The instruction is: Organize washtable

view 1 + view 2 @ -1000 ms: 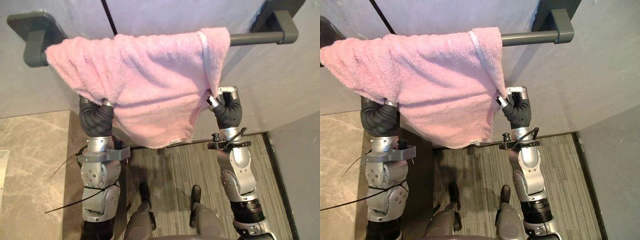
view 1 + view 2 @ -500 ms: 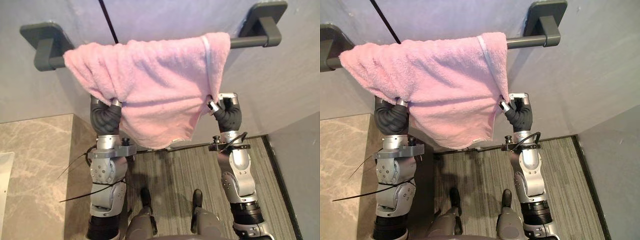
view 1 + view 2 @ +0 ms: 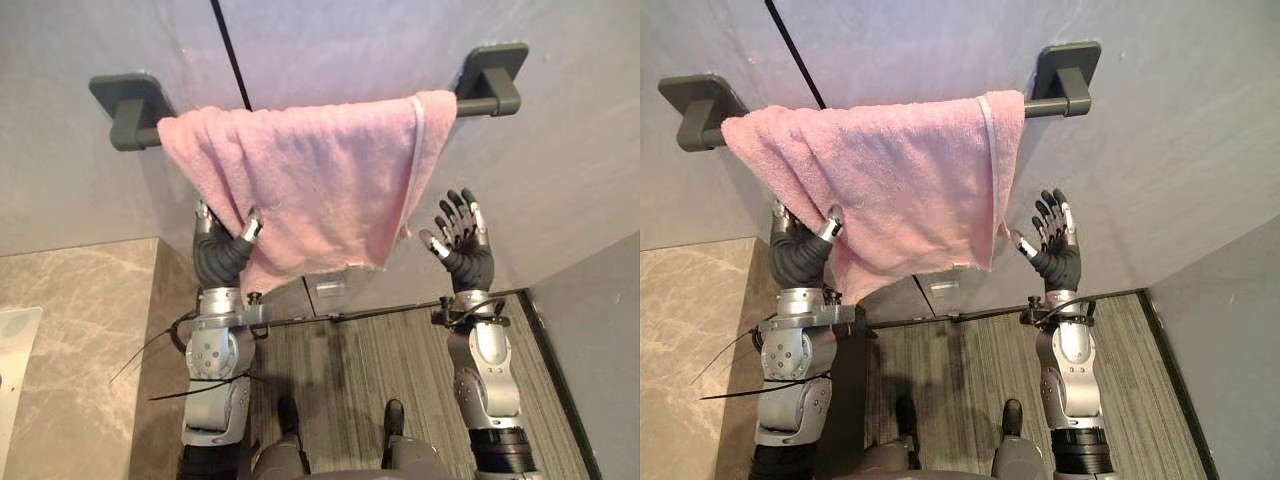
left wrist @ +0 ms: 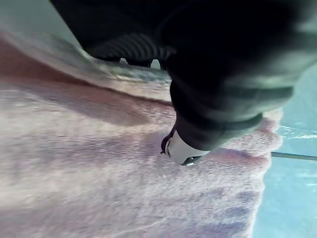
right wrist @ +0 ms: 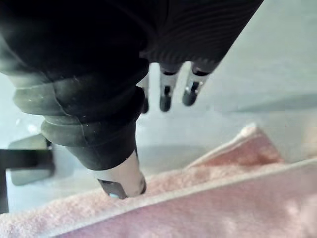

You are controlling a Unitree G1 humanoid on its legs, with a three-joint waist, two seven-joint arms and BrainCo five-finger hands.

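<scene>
Hanging over the dark towel bar [image 3: 490, 85] on the wall, upper middle of the frame, the pink towel [image 3: 320, 185] drapes down. The left hand [image 3: 220, 258] sits at its lower left edge, fingers straight, thumb touching the cloth. The right hand [image 3: 465, 262] is spread wide just right of the towel, clear of it.

There is one pink terry towel [image 3: 320, 190], draped over one dark grey round towel bar [image 3: 1036, 107]. The bar is carried by two dark grey blocky wall brackets, one at its left end [image 3: 125, 100] and one at its right end [image 3: 495, 75]. Two hands are raised below it: one left hand [image 3: 222, 250] and one right hand [image 3: 462, 245]. There is one beige marble-look countertop [image 3: 80, 330].
</scene>
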